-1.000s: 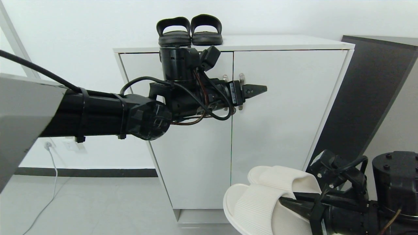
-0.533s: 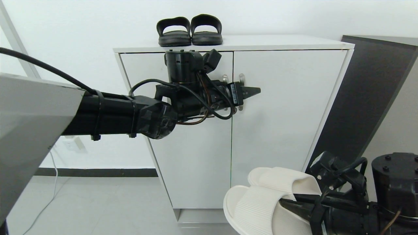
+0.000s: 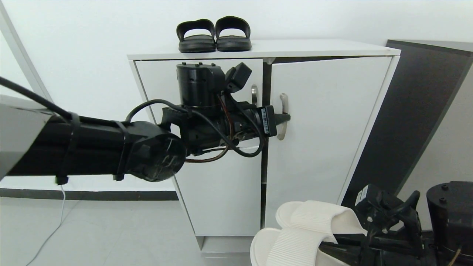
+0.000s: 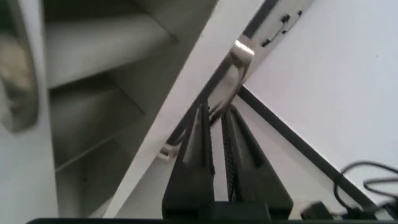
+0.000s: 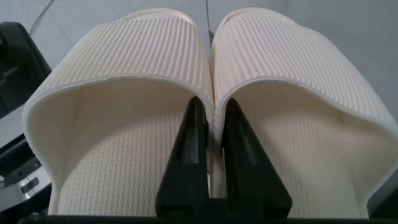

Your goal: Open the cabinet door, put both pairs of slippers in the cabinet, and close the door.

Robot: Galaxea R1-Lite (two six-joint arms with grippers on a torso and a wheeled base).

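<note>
A white cabinet [image 3: 325,48] stands ahead, with a pair of black slippers [image 3: 214,35] on its top. Its right door [image 3: 321,140] is ajar, with a dark gap beside the left door [image 3: 218,184]. My left gripper [image 3: 286,118] is shut on the right door's metal handle [image 3: 283,107]. In the left wrist view the handle [image 4: 239,59] runs down between the two fingers of that gripper [image 4: 216,115], and inner shelves [image 4: 106,43] show past the door edge. Low at the right, my right gripper [image 5: 214,118] is shut on the touching inner walls of the white slippers [image 5: 124,62] [image 3: 306,229].
A dark grey panel [image 3: 417,111] leans beside the cabinet's right side. The left door's handle [image 3: 254,94] sits just behind my left wrist. A white cable [image 3: 55,221] trails over the grey floor at the left, below a black skirting strip.
The right door has swung out from closed to ajar. My left gripper drew back and down with the handle. The right arm with the white slippers sank a little.
</note>
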